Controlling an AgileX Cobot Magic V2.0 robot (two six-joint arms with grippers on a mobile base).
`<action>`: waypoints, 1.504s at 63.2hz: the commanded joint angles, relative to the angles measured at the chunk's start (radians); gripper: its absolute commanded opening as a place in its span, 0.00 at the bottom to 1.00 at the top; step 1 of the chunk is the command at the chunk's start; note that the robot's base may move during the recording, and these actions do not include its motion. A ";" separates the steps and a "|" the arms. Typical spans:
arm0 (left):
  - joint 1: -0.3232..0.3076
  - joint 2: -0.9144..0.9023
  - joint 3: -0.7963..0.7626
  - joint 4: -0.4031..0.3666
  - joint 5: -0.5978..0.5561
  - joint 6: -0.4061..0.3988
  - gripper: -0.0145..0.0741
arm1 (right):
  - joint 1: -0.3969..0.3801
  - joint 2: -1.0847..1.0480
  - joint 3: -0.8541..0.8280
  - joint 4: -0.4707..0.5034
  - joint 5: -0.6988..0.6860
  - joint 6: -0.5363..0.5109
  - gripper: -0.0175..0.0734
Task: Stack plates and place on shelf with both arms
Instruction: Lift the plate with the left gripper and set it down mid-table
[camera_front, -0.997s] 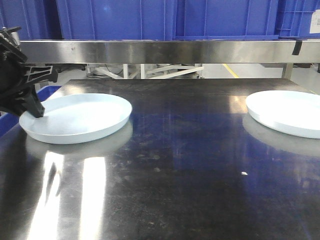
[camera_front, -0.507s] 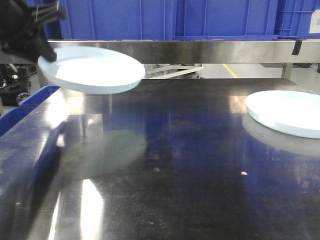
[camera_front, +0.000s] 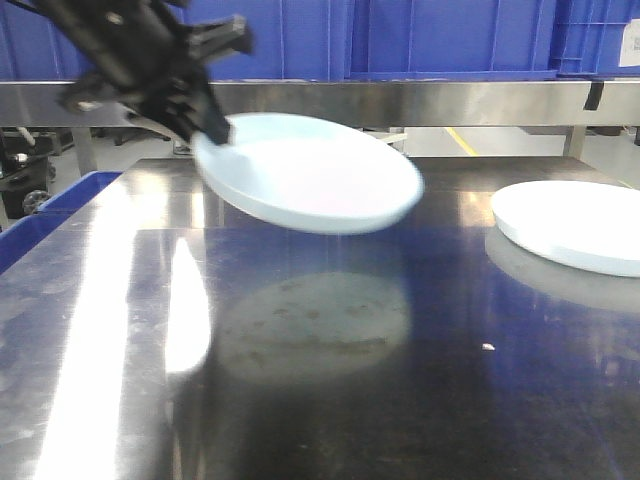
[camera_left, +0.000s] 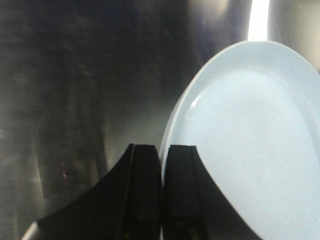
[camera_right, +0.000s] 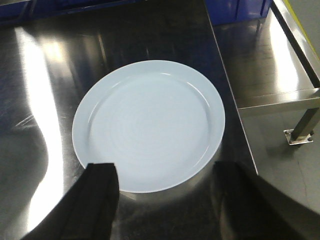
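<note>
1. Up in the upper left of the front view, the left gripper (camera_front: 205, 120) was a black blur, its jaws clamped tight on the left rim of the lifted plate (camera_front: 315, 175).
2. That plate hung in the air, well clear of the table (camera_front: 450, 400), just left of centre frame. It was tilted, with the gripped side high and the right side dipping lower.
3. The left wrist view gave the close-up. Two black fingers (camera_left: 145, 190) stood side by side at bottom centre, with the white rim pinched in the narrow slit between them. The plate's glossy face filled the right half of the frame.
4. Straight below the lifted plate, a dull round reflection (camera_front: 315, 320) showed on the dark steel.
5. Over at the right edge of the front view, the other plate (camera_front: 570, 225) lay flat on the table, partly cut off by the frame and well apart from the lifted one.
6. The right gripper (camera_right: 164, 167) had its jaws spread wide and held nothing. One blurred finger sat at bottom left of its wrist view, the other at bottom right. The other plate lay whole at centre frame, its near rim between them, close to the table's right edge. The tips were well above it, not touching it.
7. Across the top of the front view ran a steel rail (camera_front: 450, 100), with blue crates (camera_front: 400, 35) above it.
</note>
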 joint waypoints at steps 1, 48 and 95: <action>-0.048 -0.026 -0.035 -0.028 -0.068 0.000 0.26 | -0.001 -0.004 -0.037 0.000 -0.068 -0.008 0.76; -0.101 0.049 -0.037 -0.035 -0.105 0.058 0.76 | -0.001 -0.004 -0.037 0.000 -0.067 -0.008 0.76; 0.131 -0.326 -0.138 -0.012 -0.142 0.058 0.27 | -0.001 -0.004 -0.037 0.000 -0.067 -0.008 0.76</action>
